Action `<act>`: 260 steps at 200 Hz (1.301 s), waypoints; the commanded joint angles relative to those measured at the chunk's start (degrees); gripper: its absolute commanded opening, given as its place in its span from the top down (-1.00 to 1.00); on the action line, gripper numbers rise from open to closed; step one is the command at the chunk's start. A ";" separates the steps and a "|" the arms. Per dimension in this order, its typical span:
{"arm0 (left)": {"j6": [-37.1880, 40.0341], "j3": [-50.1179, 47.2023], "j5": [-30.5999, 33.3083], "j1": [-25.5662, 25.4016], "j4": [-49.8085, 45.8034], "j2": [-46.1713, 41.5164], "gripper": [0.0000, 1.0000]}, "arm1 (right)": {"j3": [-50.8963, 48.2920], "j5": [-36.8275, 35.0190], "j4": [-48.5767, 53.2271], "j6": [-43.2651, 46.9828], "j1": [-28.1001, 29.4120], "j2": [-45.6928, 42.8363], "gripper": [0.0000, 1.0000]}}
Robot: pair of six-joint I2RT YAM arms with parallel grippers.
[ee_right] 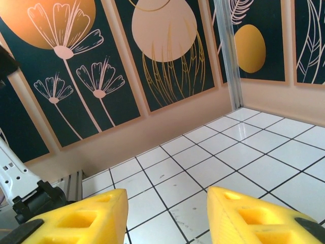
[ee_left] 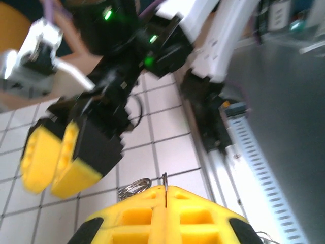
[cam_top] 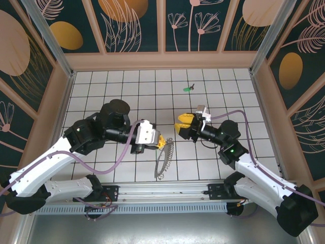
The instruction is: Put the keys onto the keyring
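- White square tiles [cam_top: 101, 86] cover the floor, and dark walls [cam_top: 132, 25] with painted flowers stand all around.
- The keyring [cam_top: 163, 161] is the thing to find first. It is a thin, bumpy loop that trails down limp. Its far end looks to hang in the air above the tiles, near the rail [cam_top: 167, 189] where the arms are fixed.
- The left gripper [cam_top: 160, 142] is at the top end of the keyring. Its yellow fingers are pressed tight together, and a thin bit of the ring's wire pokes out between them. I think it pinches the ring this way so the loop cannot flop away, and so one end is lifted up for a key to slide on.
- The right gripper [cam_top: 181, 123] is just beside the held end of the keyring, on the side away from the left arm. Its yellow fingers stand apart with nothing between them. It looks free so that it can take hold of the keyring too.
- The key [cam_top: 189, 88] is a tiny green piece with a dark stem. It lies on the tiles well apart from the keyring, toward the back wall, past the right gripper.
- The key is not on the keyring yet. My guess is that the right gripper must take hold of the keyring next. The key is very small, so it could slip.
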State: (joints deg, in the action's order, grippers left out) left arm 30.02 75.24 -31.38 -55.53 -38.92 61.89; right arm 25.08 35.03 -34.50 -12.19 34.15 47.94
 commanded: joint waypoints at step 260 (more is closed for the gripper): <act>-3.83 3.73 1.42 -0.31 0.44 1.13 1.00 | 16.03 18.19 16.44 13.17 9.54 0.20 0.57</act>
State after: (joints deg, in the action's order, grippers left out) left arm 27.35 76.90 -28.10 -55.53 -38.87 62.81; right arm 38.11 53.04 -15.62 0.08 42.02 48.38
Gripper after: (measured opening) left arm 0.037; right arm 0.222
